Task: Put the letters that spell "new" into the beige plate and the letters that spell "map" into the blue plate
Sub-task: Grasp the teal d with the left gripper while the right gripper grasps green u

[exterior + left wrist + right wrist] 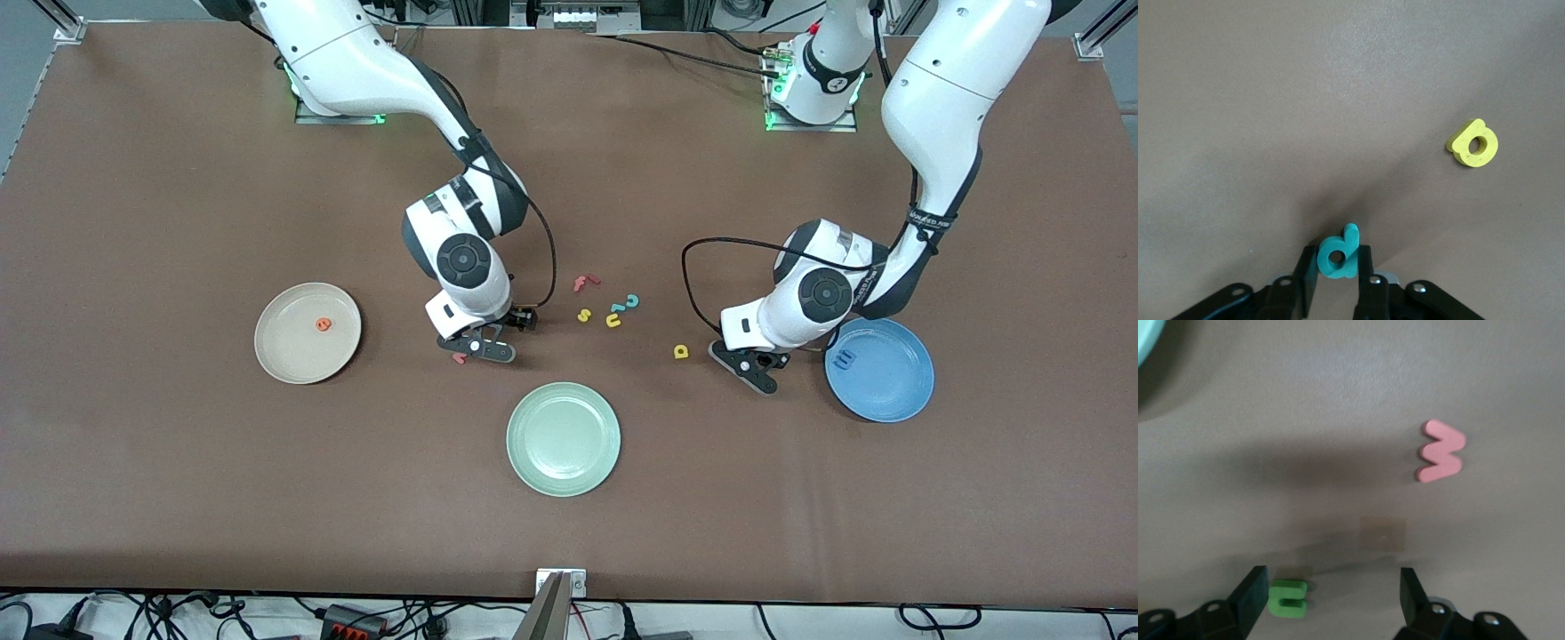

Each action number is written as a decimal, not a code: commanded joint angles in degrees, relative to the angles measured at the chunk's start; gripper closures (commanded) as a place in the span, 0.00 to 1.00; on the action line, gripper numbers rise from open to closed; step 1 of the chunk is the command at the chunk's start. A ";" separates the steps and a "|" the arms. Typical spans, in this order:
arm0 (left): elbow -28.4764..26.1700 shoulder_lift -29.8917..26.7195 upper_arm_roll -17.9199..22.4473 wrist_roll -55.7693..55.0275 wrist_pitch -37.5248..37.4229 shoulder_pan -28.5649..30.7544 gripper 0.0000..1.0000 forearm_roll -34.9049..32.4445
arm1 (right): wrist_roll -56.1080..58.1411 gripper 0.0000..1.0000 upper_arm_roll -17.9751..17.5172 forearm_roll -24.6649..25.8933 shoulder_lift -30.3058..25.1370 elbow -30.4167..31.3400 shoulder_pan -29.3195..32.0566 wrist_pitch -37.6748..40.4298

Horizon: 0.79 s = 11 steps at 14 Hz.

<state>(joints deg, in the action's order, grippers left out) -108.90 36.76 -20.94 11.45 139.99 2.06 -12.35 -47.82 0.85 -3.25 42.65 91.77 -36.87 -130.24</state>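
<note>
The left gripper (pixel 1337 280) is closing on the teal p (pixel 1338 254), low over the table (pixel 178 498) just beside the blue plate (pixel 898 391). The blue m (pixel 845 358) lies in that plate. The yellow a (pixel 681 351) rests on the table near this gripper, toward the right arm's end.

The right gripper (pixel 1333 597) is held with its fingers spread wide, low over the table between the beige plate (pixel 284 356) and the loose letters at the middle. The green n (pixel 1289 597) lies on the table just beside one finger (pixel 1253 592); whether it is touched cannot be told. The salmon w (pixel 1441 451) lies on the table close by.

The orange e (pixel 324 325) is found in the beige plate. A pale green plate (pixel 563 438) sits nearer the front camera. A red f (pixel 584 283), a yellow s (pixel 584 315), a yellow u (pixel 613 320) and a teal c (pixel 632 302) are grouped mid-table. Small lettering shows on the left arm's forearm band but cannot be read.
</note>
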 commanded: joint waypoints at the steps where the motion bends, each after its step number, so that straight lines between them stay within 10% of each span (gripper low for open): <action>1: -0.08 0.94 0.28 -0.64 1.24 -0.21 0.76 -2.14 | -6.48 0.16 0.65 -0.88 0.86 -1.42 -1.71 0.34; 5: 0.09 1.12 0.28 -0.73 1.16 -0.30 0.92 -3.03 | -7.99 0.17 0.65 -1.06 2.00 -1.42 -2.94 -1.77; 11: 5.17 -4.32 0.28 -0.03 -11.71 2.33 0.91 -3.12 | -7.99 0.32 0.65 -1.06 2.70 -1.51 -3.47 -1.86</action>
<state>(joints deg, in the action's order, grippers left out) -106.45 35.35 -20.73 11.46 135.65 2.97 -13.60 -55.07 0.85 -3.31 44.47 91.32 -39.58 -132.25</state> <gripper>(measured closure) 0.727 0.269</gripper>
